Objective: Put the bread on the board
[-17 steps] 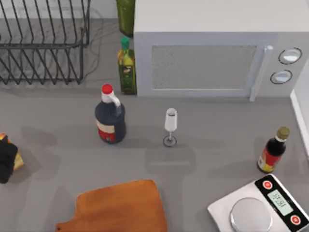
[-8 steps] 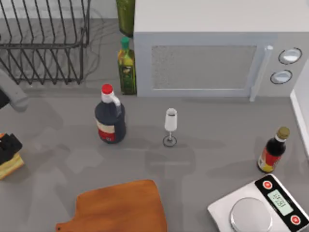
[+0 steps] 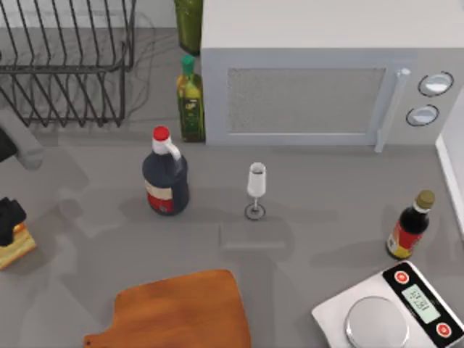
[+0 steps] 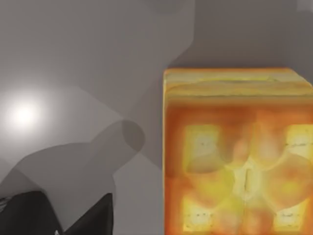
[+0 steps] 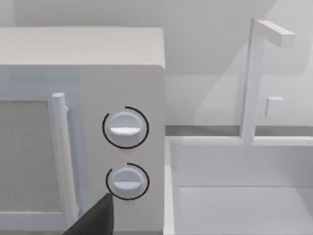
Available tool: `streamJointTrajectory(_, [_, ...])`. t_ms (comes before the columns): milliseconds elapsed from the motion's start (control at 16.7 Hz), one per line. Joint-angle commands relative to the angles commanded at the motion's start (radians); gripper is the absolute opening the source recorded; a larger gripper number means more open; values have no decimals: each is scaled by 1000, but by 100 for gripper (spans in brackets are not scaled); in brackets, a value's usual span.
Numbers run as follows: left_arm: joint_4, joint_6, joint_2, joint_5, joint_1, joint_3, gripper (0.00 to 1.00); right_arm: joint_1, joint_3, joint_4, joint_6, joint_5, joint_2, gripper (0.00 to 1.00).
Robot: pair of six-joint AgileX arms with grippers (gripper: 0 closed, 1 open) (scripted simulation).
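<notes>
The bread (image 3: 16,248), a small golden chunk with a toasted crust, lies on the grey table at the far left edge. My left gripper (image 3: 9,220) hovers right over its far side, open. In the left wrist view the bread (image 4: 239,152) looms large, and one dark finger (image 4: 83,220) stands apart from it with a strip of table between them. The orange-brown wooden board (image 3: 181,312) lies at the front, to the right of the bread, with its handle stub pointing left. My right arm is parked near the microwave, and one finger (image 5: 93,218) of its open gripper shows.
A dark sauce bottle (image 3: 165,177) and a small glass (image 3: 256,188) stand mid-table behind the board. At the back are a wire rack (image 3: 65,65), an oil bottle (image 3: 191,98) and a microwave (image 3: 319,80). A silver scale (image 3: 391,312) and a small bottle (image 3: 409,225) occupy the right.
My left gripper shifted back off the bread, which now shows in front of it. A grey link of the left arm came into view at the left edge.
</notes>
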Motion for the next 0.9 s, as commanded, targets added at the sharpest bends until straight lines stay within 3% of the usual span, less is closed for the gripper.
streamJointTrajectory(300, [43, -3, 18, 0, -2, -31, 100, 0, 0, 0, 0, 0, 0, 100])
streamJointTrajectory(660, [264, 3, 115, 0, 1, -144, 100, 0, 0, 0, 0, 0, 0, 100])
streamJointTrajectory(900, [277, 4, 124, 0, 2, -153, 100, 0, 0, 0, 0, 0, 0, 100])
